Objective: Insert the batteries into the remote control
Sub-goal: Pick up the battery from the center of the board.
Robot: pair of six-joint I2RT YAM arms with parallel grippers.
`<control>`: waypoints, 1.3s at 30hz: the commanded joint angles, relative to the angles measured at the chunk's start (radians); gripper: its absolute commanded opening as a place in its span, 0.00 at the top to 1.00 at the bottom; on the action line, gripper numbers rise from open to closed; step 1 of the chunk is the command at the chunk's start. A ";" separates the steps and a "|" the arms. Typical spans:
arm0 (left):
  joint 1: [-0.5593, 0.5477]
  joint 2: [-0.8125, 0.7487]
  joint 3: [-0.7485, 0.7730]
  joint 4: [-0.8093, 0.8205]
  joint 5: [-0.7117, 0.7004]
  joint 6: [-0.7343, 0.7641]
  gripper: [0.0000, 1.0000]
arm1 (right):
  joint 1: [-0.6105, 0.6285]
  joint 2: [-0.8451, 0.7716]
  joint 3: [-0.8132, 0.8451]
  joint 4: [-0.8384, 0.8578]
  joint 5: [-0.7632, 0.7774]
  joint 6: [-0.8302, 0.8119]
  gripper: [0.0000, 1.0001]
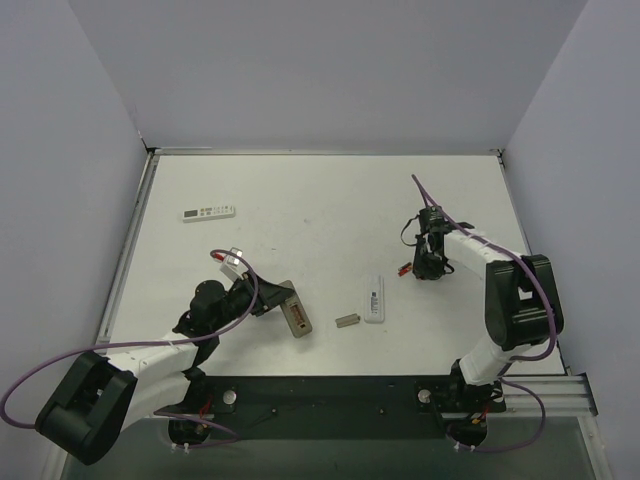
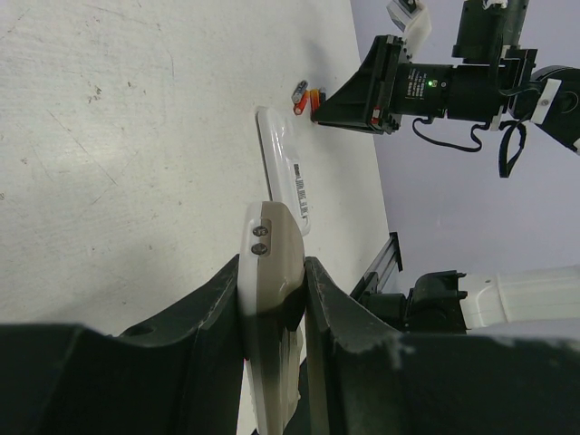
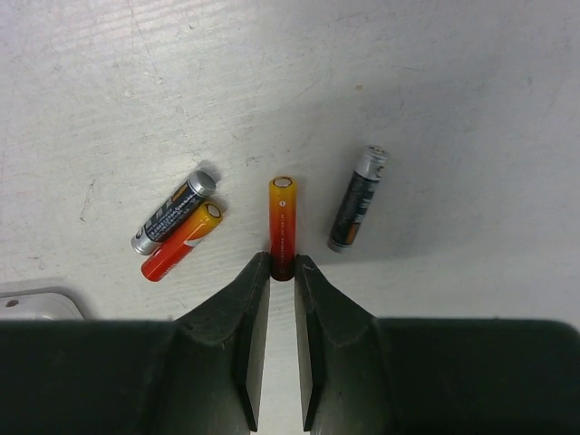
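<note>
Pointing away from right gripper [image 3: 283,263]: orange battery [image 3: 282,222] (pinched).

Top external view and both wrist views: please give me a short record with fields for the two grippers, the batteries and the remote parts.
left gripper: shut on the grey-beige remote part
right gripper: jaws on both sides of the middle battery's near end; firm grip not certain
batteries: four lying on the table; the two on the left touch
white labelled part: lying flat between the arms
small grey piece: beside the white labelled part, apart from it
longer white remote: far left, no gripper near
</note>
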 commanded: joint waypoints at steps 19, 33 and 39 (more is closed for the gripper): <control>0.007 -0.015 0.041 0.087 0.017 -0.018 1.00 | 0.026 0.073 0.064 -0.060 0.069 0.017 0.94; 0.006 -0.043 -0.034 0.244 -0.003 -0.049 1.00 | 0.291 -0.297 0.122 -0.186 0.046 -0.046 1.00; 0.006 -0.084 -0.067 0.295 -0.032 -0.027 1.00 | 0.538 -0.361 0.236 -0.297 -0.050 -0.060 1.00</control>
